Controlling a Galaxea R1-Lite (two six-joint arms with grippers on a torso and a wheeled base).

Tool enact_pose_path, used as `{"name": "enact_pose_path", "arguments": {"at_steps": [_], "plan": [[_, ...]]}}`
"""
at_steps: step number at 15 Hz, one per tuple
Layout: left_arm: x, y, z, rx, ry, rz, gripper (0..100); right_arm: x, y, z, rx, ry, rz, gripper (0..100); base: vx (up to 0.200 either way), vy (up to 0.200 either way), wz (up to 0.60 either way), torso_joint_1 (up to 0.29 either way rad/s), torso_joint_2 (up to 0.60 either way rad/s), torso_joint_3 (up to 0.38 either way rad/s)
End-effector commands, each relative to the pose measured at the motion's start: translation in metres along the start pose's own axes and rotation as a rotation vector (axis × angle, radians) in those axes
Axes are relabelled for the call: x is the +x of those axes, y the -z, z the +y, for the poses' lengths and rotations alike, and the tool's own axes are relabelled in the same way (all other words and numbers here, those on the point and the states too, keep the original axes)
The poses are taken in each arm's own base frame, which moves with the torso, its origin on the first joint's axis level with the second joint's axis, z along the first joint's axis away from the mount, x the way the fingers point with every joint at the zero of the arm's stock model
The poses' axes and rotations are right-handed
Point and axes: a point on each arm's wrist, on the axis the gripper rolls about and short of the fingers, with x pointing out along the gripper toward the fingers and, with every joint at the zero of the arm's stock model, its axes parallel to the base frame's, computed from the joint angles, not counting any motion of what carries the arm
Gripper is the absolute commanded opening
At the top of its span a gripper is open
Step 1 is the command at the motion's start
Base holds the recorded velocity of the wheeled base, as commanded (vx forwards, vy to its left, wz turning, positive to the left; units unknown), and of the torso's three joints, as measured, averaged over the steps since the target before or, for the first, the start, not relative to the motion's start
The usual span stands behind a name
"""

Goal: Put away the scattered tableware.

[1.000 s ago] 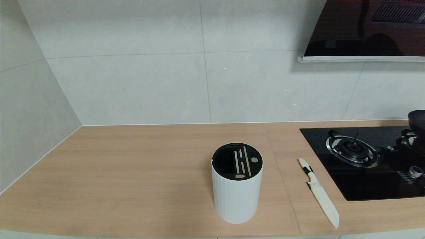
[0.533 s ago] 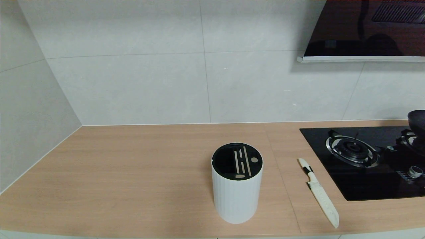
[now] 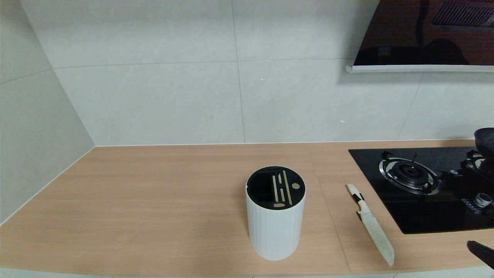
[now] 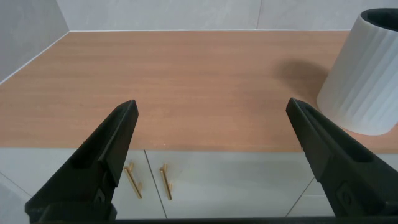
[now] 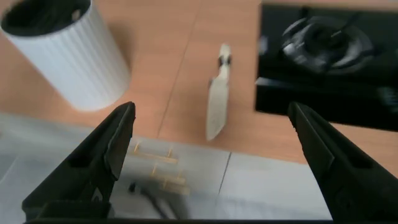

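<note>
A white knife [image 3: 371, 224] [image 5: 217, 98] with a cream speckled blade lies on the wooden counter [image 3: 162, 200], between the holder and the stove, blade tip toward the front edge. A white ribbed knife holder [image 3: 275, 218] [image 4: 362, 74] [image 5: 64, 53] with a black slotted top stands upright left of it. My left gripper [image 4: 211, 118] is open, held in front of the counter edge, left of the holder. My right gripper [image 5: 211, 121] is open, above the counter's front edge near the knife; one dark fingertip [image 3: 480, 251] shows in the head view's lower right corner.
A black gas stove [image 3: 428, 185] [image 5: 329, 56] fills the counter's right end, with a dark pot [image 3: 485, 141] at its far right. A range hood [image 3: 424, 36] hangs above. Cabinet doors with gold handles [image 4: 148, 180] lie below the counter. Tiled walls close the back and left.
A dark fingertip of my right gripper has come into the head view's lower right corner. Knife and holder have not moved.
</note>
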Motion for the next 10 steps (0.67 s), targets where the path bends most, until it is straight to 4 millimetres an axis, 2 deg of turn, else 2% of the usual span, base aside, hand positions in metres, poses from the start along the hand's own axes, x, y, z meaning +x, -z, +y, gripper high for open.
{"name": "enact_pose_path", "arguments": {"at_steps": [1,5,10], "plan": [[0.000,0.000,0.000,-0.001,0.000,0.000,100,0.061,-0.016,0.001,-0.008,-0.036,0.152,100,0.000,0.000,0.00,0.000,0.00,0.000],[0.000,0.000,0.000,-0.001,0.000,0.000,100,0.112,-0.017,-0.001,-0.009,-0.010,0.166,100,0.000,0.000,0.00,0.000,0.00,0.000],[0.000,0.000,0.000,-0.001,0.000,0.000,100,0.170,-0.004,-0.004,-0.005,-0.001,0.226,100,0.000,0.000,0.00,0.000,0.00,0.000]]}}
